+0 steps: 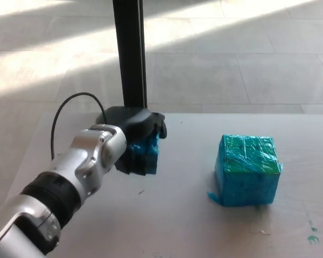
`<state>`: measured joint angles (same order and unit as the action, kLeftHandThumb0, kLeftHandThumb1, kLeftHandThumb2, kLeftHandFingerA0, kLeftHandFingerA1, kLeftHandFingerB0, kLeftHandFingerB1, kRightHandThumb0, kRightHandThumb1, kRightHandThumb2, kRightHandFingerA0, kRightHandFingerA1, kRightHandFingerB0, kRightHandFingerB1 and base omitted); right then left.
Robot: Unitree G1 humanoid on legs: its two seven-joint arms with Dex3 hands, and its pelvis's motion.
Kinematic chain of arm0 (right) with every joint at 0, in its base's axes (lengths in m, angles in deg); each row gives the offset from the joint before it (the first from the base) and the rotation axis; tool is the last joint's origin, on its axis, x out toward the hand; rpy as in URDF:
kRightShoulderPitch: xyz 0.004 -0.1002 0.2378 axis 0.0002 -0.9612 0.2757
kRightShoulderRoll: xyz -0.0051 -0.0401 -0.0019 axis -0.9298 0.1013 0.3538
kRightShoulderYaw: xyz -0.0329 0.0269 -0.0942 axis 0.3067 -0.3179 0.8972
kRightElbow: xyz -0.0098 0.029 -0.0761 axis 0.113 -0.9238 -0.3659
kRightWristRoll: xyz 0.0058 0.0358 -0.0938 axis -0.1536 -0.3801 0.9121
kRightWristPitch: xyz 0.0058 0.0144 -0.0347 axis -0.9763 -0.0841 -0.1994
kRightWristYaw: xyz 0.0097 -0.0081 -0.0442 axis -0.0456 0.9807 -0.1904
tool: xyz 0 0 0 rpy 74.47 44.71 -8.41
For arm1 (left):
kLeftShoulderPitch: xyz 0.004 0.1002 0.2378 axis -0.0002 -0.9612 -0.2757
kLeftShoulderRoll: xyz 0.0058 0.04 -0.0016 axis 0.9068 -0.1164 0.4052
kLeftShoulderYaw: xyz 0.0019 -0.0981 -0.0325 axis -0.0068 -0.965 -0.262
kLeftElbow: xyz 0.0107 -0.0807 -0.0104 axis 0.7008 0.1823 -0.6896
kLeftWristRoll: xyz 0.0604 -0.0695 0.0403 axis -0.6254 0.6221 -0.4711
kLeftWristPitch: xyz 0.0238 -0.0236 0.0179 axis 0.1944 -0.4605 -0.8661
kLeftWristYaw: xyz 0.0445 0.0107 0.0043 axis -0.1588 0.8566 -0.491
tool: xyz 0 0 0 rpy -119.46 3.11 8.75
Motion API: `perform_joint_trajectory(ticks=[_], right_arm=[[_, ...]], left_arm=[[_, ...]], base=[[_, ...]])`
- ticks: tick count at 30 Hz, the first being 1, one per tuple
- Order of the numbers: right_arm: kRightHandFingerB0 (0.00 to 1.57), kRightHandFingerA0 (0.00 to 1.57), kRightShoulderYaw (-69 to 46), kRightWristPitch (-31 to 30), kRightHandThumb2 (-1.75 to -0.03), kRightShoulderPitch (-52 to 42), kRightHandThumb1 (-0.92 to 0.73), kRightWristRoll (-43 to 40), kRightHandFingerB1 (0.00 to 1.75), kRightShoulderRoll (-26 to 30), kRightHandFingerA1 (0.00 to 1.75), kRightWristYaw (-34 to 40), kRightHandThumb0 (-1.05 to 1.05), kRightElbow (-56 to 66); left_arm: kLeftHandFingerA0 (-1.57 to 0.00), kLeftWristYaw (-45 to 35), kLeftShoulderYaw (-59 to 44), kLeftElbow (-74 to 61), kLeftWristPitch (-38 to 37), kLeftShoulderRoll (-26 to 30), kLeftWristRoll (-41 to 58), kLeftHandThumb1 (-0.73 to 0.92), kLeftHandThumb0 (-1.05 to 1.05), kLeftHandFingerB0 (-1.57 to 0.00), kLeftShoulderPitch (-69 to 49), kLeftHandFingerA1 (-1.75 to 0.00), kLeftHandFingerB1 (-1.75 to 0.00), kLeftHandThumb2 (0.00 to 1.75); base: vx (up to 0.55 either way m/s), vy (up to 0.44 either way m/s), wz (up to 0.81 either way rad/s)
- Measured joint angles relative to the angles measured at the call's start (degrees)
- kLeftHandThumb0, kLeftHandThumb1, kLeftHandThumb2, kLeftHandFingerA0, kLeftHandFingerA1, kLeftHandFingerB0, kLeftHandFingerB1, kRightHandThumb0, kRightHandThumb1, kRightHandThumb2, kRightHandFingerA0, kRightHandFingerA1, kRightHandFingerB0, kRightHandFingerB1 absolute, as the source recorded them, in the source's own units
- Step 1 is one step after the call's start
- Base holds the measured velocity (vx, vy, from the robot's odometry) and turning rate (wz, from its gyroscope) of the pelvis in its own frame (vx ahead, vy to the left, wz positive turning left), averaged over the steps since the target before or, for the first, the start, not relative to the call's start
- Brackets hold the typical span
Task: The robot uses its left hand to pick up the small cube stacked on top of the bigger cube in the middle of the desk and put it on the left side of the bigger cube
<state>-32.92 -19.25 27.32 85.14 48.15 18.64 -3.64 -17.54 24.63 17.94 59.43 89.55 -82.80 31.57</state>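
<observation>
One left hand (137, 134) shows, its black fingers clasped around the one small cube (147, 155), low over the desk (177, 226), well left of the one bigger cube (246, 171). Both cubes wear blue-green wrap; no writing is legible. The right hand is out of view.

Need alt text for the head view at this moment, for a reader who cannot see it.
The robot's left hand grips the small cube low over the grey desk, left of the bigger cube and apart from it. A black post stands behind.
</observation>
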Motion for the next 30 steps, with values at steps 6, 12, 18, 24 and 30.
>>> perform_joint_trajectory(ticks=[6, 12, 18, 24, 30], right_arm=[[0.46, 0.59, -0.07, -0.25, -0.62, 0.18, -0.72, -0.03, 0.44, 0.0, 0.65, 0.02, -0.45, 0.87], [0.47, 0.58, 0.14, -0.58, -0.62, 0.92, -0.73, 0.07, 0.45, 0.01, 0.7, 0.24, -0.46, 0.36], [0.48, 0.58, 0.23, -0.65, -0.62, 1.27, -0.72, 0.09, 0.44, 0.01, 0.68, 0.25, -0.45, -0.33], [0.52, 0.59, 0.11, -0.65, -0.6, 1.31, -0.68, 0.04, 0.44, 0.01, 0.72, 0.24, -0.45, -0.49], [0.52, 0.57, -0.03, -0.64, -0.6, 1.32, -0.66, 0.0, 0.43, 0.0, 0.68, 0.19, -0.44, -0.62]], left_arm=[[-0.77, -3.62, 5.43, -5.92, -2.46, 2.17, -3.96, 0.6, -0.25, -0.68, -3.18, -1.62, -1.24, 0.91], [-0.78, -5.71, 4.1, -6.88, -3.39, -0.13, -4.69, 0.64, -0.25, -0.74, -5.14, -1.34, -0.86, 0.91], [-0.66, -6.89, 1.18, -6.86, -3.31, -2.76, -4.63, 0.75, -0.3, -0.63, -6.33, -1.17, -0.75, 0.71], [-0.04, -9.01, -0.18, -6.73, -1.85, -3.54, -5.17, 0.39, -0.4, 0.0, -6.44, -0.55, -0.52, 1.01], [0.0, -13.69, -1.15, -7.13, 0.79, -3.66, -4.69, 0.68, -1.05, 0.0, -6.05, 0.0, 0.0, 0.62]], base=[[0.0, 0.0, 0.0], [0.0, 0.0, 0.0], [0.0, 0.0, 0.0], [0.0, 0.0, 0.0], [0.0, 0.0, 0.0]])
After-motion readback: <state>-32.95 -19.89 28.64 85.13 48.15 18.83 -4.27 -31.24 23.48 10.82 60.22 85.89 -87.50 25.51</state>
